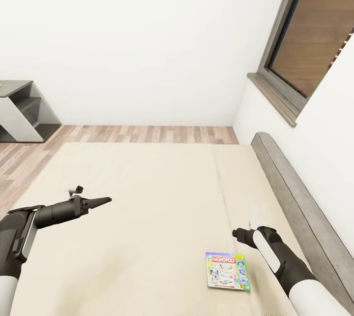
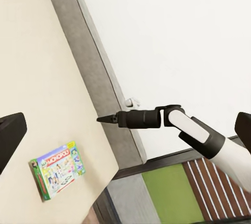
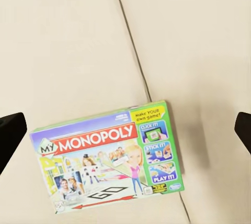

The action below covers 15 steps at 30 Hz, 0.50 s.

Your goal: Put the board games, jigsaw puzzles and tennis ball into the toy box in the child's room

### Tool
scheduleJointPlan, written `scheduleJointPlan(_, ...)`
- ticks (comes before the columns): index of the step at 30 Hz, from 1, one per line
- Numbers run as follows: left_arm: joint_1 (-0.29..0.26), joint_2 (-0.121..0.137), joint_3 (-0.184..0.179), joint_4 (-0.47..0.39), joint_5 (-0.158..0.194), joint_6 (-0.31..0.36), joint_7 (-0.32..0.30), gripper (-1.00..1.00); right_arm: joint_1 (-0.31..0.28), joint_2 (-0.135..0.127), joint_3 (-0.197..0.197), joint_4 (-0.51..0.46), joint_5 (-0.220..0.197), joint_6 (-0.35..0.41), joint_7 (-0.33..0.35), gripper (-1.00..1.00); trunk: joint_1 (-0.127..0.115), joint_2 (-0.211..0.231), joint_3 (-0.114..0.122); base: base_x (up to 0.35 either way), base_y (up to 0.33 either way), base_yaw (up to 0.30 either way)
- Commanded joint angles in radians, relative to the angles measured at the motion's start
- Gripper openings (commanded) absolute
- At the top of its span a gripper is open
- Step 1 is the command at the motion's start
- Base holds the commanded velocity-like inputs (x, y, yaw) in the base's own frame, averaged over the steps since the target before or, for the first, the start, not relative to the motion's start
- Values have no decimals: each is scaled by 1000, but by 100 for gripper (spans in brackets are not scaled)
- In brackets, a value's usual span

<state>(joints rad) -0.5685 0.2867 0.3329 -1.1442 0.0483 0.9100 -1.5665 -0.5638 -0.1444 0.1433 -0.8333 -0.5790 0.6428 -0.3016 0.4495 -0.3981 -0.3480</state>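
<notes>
On the bed [image 1: 147,198], near its headboard-side edge, we see one board game [image 1: 227,270], a Monopoly box, lying flat. Our right jaws [image 1: 237,234] hover spread wide above it, empty. Our left jaws [image 1: 105,201] hang over the mattress, well apart; they are open wide.

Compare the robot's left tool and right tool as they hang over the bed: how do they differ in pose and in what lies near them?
The left tool hangs over bare mattress, far from the board game, while the right tool hangs near that game, close to the headboard. In the head view the left tool points sideways across the bed; the right tool points away from the camera. Both are dark, hold nothing and touch nothing.
</notes>
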Motion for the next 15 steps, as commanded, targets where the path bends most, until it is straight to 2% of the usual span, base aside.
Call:
scheduleJointPlan(1, -1, 0, 0, 0, -1, 11, -4, 100, -1, -1, 4, -1, -10, 1, -10, 100, 0, -2, -3, 0, 0, 0)
scheduleJointPlan(11, -1, -3, 0, 1, -1, 10, -4, 100, -1, -12, 1, -1, -11, -6, -7, 100, 0, -2, -20, 0, 0, 0)
scheduleJointPlan(15, -1, -3, 0, 1, -2, 9, -4, 100, -1, -15, 1, 0, -10, -8, 41, 100, 0, -2, -26, 0, 0, 0)
